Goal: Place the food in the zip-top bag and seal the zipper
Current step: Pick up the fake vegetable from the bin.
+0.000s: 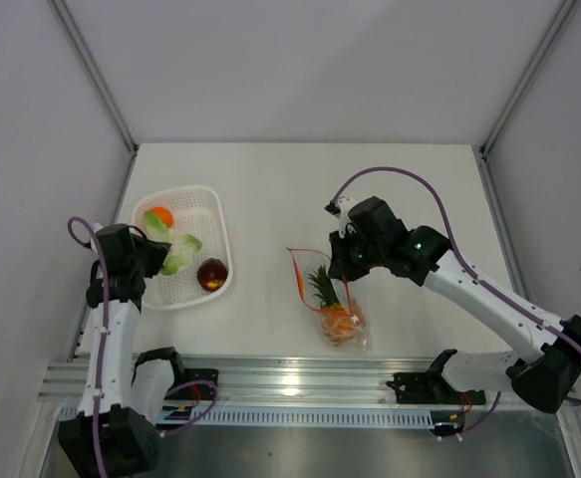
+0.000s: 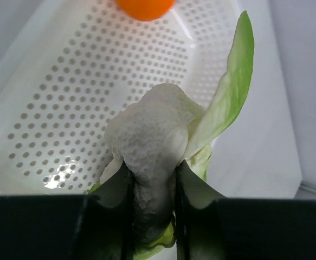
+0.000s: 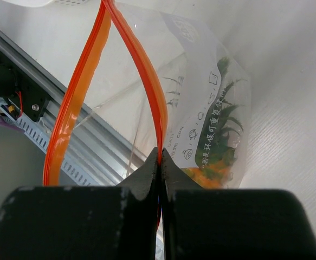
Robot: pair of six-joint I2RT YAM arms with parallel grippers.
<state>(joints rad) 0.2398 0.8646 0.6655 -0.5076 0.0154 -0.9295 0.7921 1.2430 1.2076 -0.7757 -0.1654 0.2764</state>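
Note:
My left gripper (image 2: 152, 179) is shut on the pale green-white leafy vegetable (image 2: 158, 135), over the white mesh basket (image 1: 210, 214) at the left. The round orange fruit (image 1: 159, 216) and the dark red-purple piece (image 1: 211, 274) lie in the basket. The clear zip-top bag (image 1: 338, 304) hangs in the middle with the orange pineapple (image 1: 334, 311) inside. My right gripper (image 3: 161, 157) is shut on one lip of the red-orange zipper (image 3: 147, 81) and holds the bag's mouth open; the other lip (image 3: 73, 108) hangs apart at the left.
A metal rail (image 1: 300, 383) runs along the near table edge below the bag. Purple cables (image 1: 410, 179) loop over the right arm. Grey walls close in the table on three sides.

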